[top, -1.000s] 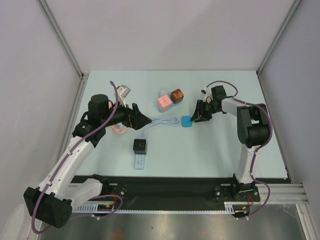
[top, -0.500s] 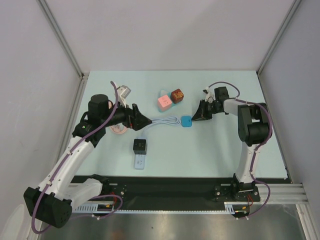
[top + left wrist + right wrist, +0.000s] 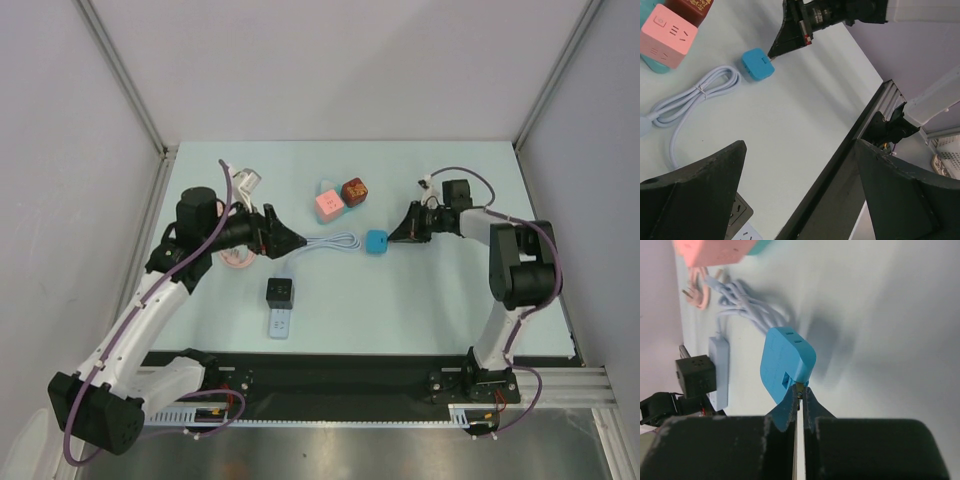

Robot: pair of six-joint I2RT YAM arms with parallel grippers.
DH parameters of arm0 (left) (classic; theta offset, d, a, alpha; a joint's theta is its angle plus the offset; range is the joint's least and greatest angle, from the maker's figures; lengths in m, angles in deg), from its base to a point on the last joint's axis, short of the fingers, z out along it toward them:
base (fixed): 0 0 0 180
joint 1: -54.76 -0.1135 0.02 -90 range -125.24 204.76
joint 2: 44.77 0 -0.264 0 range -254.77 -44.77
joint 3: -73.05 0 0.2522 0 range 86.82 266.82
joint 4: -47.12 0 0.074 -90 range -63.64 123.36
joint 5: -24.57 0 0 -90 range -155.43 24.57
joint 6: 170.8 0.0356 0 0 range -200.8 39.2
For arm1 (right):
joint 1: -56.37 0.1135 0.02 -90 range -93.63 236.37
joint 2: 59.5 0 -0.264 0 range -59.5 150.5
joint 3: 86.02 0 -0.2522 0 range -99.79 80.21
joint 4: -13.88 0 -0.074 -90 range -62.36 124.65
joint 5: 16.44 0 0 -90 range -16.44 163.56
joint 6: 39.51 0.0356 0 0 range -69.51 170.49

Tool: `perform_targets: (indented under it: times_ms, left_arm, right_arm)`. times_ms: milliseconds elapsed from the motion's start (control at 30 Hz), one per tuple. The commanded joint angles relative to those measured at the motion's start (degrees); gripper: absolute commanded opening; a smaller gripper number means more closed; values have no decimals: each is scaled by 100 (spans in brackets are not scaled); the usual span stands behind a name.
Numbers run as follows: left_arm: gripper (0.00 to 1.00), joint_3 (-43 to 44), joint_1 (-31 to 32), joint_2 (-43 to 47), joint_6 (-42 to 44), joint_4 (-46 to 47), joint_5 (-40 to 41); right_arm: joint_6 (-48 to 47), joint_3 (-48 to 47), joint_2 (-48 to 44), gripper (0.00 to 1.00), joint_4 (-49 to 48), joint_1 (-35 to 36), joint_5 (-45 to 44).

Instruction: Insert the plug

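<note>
1. Change: over the last second the right gripper [image 3: 392, 238] has pulled back to the right, and the blue plug [image 3: 376, 241] has moved slightly right with it, the white cable [image 3: 330, 242] staying put. We judge the plug is caught but insertion has not begun. It is held just above the table, well apart from the black socket cube [image 3: 280, 292].
2. Right fingers [image 3: 790, 402]: closed to a hairline slit, tips on the plug's edge, seemingly pinching 1 brass prong.
3. Left gripper [image 3: 295, 241]: spread wide, holding nothing, above the cable's left end.
</note>
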Motion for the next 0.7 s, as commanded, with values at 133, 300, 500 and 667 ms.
perform_targets:
  times_ms: [133, 300, 500, 667]
  left_arm:
    - [93, 112, 33, -356, -374, 483, -263]
    - [88, 137, 77, -699, -585, 1203, -861]
    - [87, 594, 428, -1173, -489, 1389, -1011]
    - [87, 849, 815, -1323, -339, 1389, -791]
  right_arm:
    - [728, 367, -1715, 0, -751, -25, 270]
    - [1316, 411, -2787, 0, -883, 326, 165]
    - [2081, 438, -3701, 0, -1525, 1282, -151]
    - [2319, 376, -4001, 0, -1516, 1908, -705]
